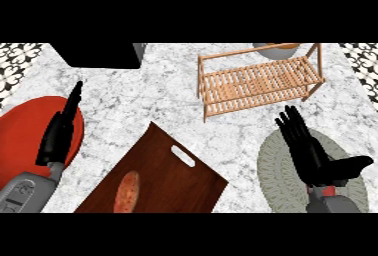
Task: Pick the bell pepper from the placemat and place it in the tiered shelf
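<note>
1. Two hands are showing in the head view, each coming in from the lower edge over a marbled counter [170, 95]
2. At the right, the right hand [308, 152] is hovering over the grey round placemat [277, 177], its fingers stretched out straight toward the shelf and its thumb sticking out to the side; it is grasping nothing
3. At the left, the left hand [60, 131] is lying over a red plate [22, 135], fingers straight and together, released, holding nothing
4. Sitting at the far right of the counter, just beyond the right hand's fingertips, is the wooden tiered shelf [258, 82], its slatted level showing bare
5. Lying between the two hands is a dark wooden cutting board [166, 175] with a handle slot, and an orange-brown oblong food item [128, 191] is resting near its lower edge
6. A red patch of the bell pepper is showing on the placemat, just under the right hand by the wrist
</note>
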